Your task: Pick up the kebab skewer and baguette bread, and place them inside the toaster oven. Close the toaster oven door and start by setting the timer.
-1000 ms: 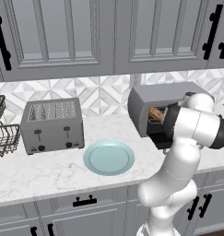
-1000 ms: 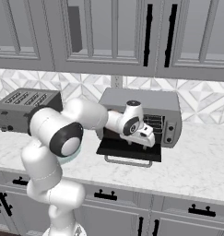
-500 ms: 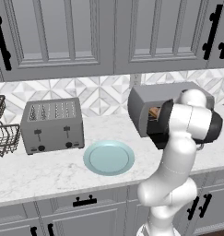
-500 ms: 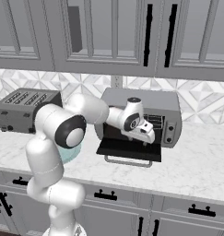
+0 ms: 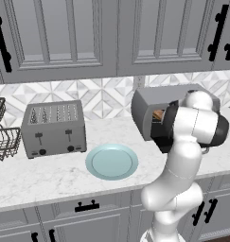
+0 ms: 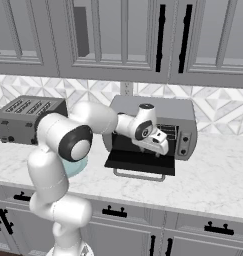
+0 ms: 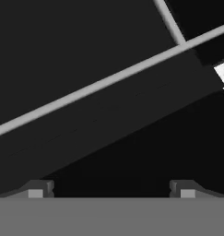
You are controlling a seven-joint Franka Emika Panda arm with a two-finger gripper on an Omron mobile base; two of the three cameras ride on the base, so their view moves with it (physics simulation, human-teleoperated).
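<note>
Gripper (image 6: pixel 162 148): fingers spread, nothing between them.
Toaster oven door (image 6: pixel 140 161): folded down flat, directly beneath the gripper.
Toaster oven (image 6: pixel 185 120): cavity just behind; contents possibly bread, unclear.

On my left base feed I saw a grey four-slot toaster (image 5: pixel 54 128) standing on the white marble counter (image 5: pixel 36 177), with a teal plate (image 5: pixel 111 161) lying just to its right. A wire basket (image 5: pixel 2 137) sat at the far left edge. Grey upper cabinets (image 5: pixel 59 35) with black handles hung above.
</note>
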